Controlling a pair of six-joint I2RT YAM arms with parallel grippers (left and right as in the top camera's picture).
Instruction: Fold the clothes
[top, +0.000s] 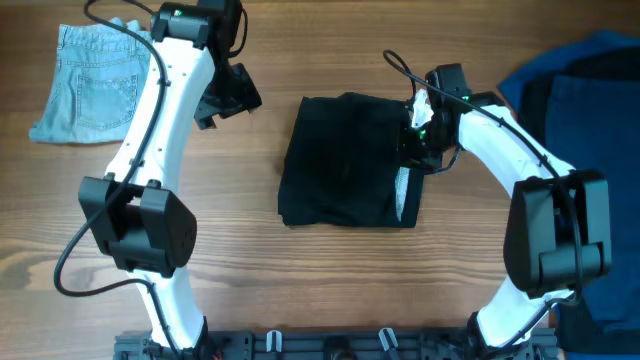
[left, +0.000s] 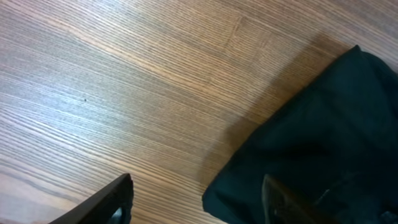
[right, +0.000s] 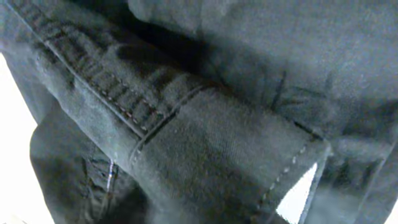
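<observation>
A black garment (top: 345, 160) lies folded in a rough square at the table's middle, with a white lining showing at its right edge. My left gripper (top: 232, 97) is open and empty above bare wood, just off the garment's upper left corner. In the left wrist view its fingers (left: 202, 202) straddle the garment's edge (left: 323, 137). My right gripper (top: 418, 135) is down on the garment's upper right edge. In the right wrist view dark stitched cloth (right: 205, 124) fills the frame and hides the fingers.
Folded light blue denim shorts (top: 88, 80) lie at the far left corner. A pile of dark blue clothes (top: 590, 90) covers the right edge of the wooden table (top: 250, 260).
</observation>
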